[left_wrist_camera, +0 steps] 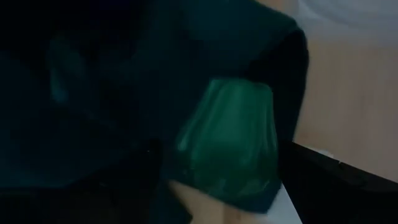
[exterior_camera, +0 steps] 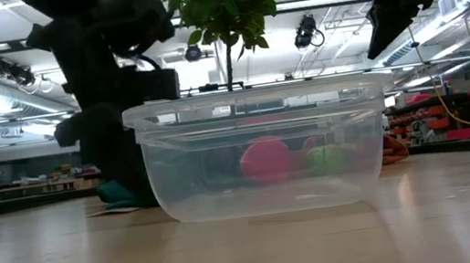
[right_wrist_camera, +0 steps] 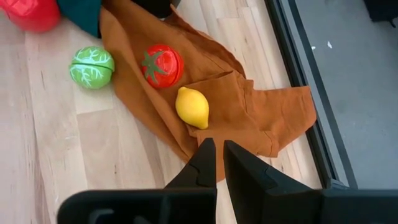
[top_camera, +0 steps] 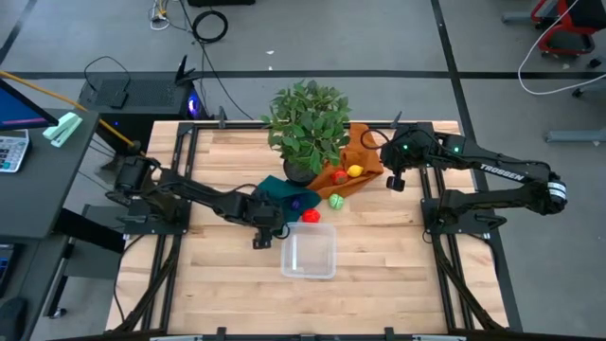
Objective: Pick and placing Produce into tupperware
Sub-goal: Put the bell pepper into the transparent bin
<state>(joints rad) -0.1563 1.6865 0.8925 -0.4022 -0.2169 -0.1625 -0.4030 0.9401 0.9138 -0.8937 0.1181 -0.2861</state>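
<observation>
The clear tupperware (top_camera: 309, 254) sits at the table's middle, and it fills the low view (exterior_camera: 265, 150). A red piece (top_camera: 311, 216) and a green cabbage (right_wrist_camera: 91, 67) rest on the wood. A tomato (right_wrist_camera: 163, 65) and a lemon (right_wrist_camera: 192, 107) lie on an orange cloth (right_wrist_camera: 249, 118). My left gripper (top_camera: 270, 225) is low over the dark teal cloth (top_camera: 282, 192), open, with a glossy green piece (left_wrist_camera: 227, 137) between its fingers. My right gripper (right_wrist_camera: 216, 163) hangs shut above the orange cloth's near edge, close to the lemon. My left gripper comes down from above with a finger on either side of the glossy green piece (left_wrist_camera: 205, 162) that lies on the teal cloth. The view is dark, and I cannot tell whether the fingers touch it.
A potted plant (top_camera: 305, 123) stands at the far middle of the table, its leaves over both cloths. Black frame rails (top_camera: 428, 204) run along the table's sides. Bare wood lies on the near side of the tupperware and to its left and right.
</observation>
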